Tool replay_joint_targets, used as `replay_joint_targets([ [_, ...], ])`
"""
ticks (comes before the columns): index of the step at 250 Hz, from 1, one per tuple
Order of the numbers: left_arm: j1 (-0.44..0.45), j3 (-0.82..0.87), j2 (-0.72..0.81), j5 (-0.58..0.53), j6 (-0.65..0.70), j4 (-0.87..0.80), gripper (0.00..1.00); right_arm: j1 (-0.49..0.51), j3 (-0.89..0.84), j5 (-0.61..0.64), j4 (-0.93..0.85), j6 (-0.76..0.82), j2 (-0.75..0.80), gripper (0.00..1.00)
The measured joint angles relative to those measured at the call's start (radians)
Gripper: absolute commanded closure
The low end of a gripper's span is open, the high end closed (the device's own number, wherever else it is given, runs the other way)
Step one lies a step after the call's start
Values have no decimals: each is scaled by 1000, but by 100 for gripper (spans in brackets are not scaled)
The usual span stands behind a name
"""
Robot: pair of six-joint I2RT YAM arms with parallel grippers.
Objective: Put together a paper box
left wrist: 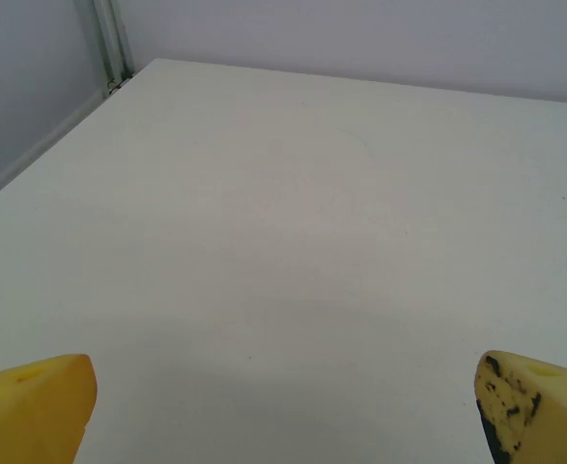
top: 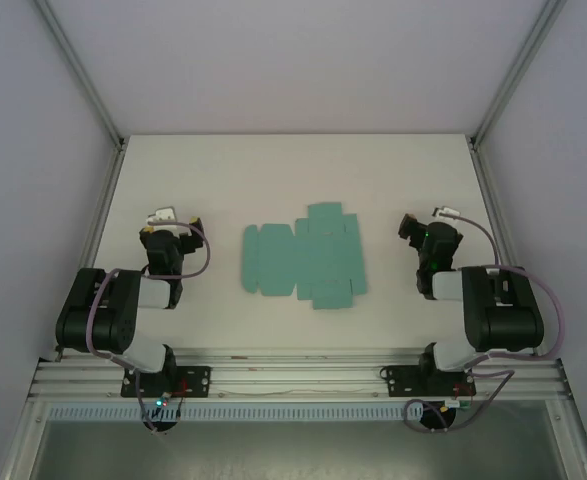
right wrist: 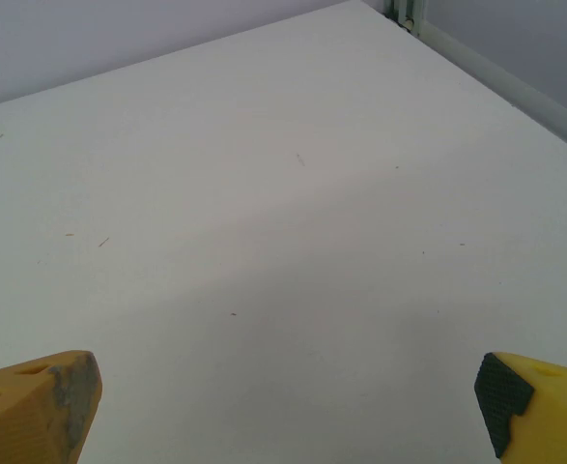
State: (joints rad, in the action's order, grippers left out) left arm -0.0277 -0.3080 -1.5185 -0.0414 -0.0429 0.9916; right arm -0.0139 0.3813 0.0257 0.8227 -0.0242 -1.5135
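Overhead, a white table (top: 273, 170) bounded by pale grey walls (top: 23, 150) and 2 metal posts (top: 78, 70). Left gripper (left wrist: 285, 411): yellow fingers (left wrist: 32, 411) spread wide, empty; paper box (top: 303, 257), a flat teal blank, lies mid-table, well apart from both; right gripper (right wrist: 288, 411): likewise spread wide, empty.

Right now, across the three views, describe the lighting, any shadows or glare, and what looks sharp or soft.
Top external: even, diffuse light, no glare; the flat paper box blank is sharp, nearly shadowless. Left wrist: a soft shadow darkens the table near the left gripper's cropped yellow fingertips. Right wrist: a soft diagonal shadow crosses the table; specks look crisp.
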Motion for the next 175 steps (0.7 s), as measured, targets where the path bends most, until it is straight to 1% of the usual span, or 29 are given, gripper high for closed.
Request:
replay_joint_targets([
  [175,0,0,0,0,0,0,0,0,0,0,0,0,0,0],
])
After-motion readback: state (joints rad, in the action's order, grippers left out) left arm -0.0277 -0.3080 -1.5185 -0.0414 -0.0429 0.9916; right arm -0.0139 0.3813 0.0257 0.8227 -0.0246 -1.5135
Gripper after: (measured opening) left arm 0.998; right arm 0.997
